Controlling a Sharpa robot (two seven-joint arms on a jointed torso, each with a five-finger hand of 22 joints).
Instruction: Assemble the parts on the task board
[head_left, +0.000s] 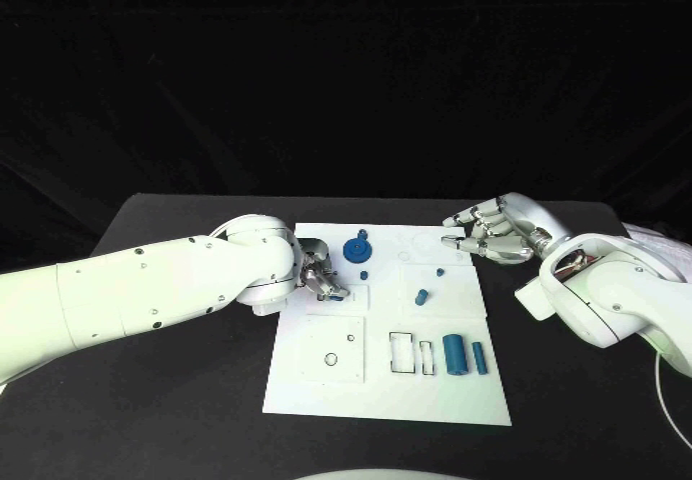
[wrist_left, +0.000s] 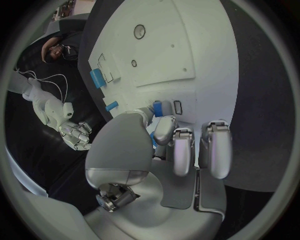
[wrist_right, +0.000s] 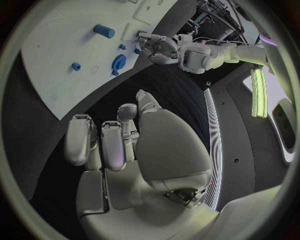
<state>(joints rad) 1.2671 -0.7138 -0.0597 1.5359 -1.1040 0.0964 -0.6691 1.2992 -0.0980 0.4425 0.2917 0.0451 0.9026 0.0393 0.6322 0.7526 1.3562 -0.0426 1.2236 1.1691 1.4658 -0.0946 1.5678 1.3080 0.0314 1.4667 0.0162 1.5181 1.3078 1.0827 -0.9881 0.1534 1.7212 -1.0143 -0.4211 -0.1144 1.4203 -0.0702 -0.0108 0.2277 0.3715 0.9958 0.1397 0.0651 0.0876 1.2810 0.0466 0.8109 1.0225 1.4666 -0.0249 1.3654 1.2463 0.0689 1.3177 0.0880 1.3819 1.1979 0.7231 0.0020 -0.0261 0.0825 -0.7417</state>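
Note:
The white task board (head_left: 389, 395) lies in the middle of the black table. My left hand (head_left: 320, 280) is low over its far-left part, pinching a small blue part (wrist_left: 158, 108) between thumb and finger beside a small slot (wrist_left: 178, 107). Loose on the board are a blue gear-like part (head_left: 358, 246), a blue oblong part (head_left: 421, 296) and two blue cylinders (head_left: 454, 353) by the empty slots (head_left: 402, 352). My right hand (head_left: 490, 232) hovers by the board's far right corner, its fingers loosely bent and apart with nothing in them.
Two tiny blue pieces (head_left: 366, 273) (head_left: 437, 271) lie mid-board. A square plate with a round hole (head_left: 332, 358) sits on the board's left side. Bare black table (head_left: 173, 390) lies on both sides of the board.

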